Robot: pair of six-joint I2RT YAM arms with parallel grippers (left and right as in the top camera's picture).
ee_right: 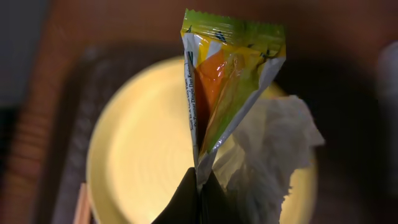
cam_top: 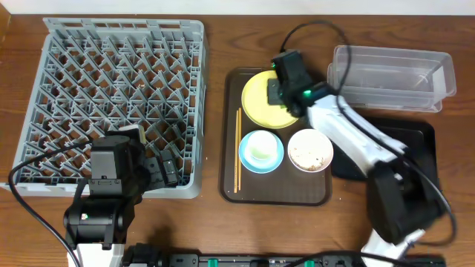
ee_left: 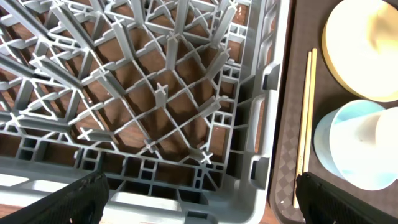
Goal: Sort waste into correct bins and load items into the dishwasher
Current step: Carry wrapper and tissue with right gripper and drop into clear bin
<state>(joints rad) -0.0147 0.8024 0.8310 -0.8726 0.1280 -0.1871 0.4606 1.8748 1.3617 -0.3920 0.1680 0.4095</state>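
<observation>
R gripper (ee_right: 200, 186) clamped on 1 snack wrapper (ee_right: 224, 81) over 1 yellow plate (ee_right: 137, 162); 1 white scrap (ee_right: 267, 155) beside. L gripper (ee_left: 202, 202) spread wide, empty, over rack (ee_left: 155, 93). Brown tray (cam_top: 278, 194): 1 blue bowl (cam_top: 260, 150), 1 white bowl (cam_top: 310, 150), chopsticks (cam_top: 237, 152). 1 clear tub (cam_top: 390, 78); 1 black tray (cam_top: 415, 141), partly under R arm (cam_top: 349, 137).

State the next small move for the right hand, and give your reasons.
Probably carry the wrapper right, to the clear tub. The right hand is shut on the snack wrapper, which is over the yellow plate next to the white scrap; it is already raised, so it can head to the clear tub.
</observation>
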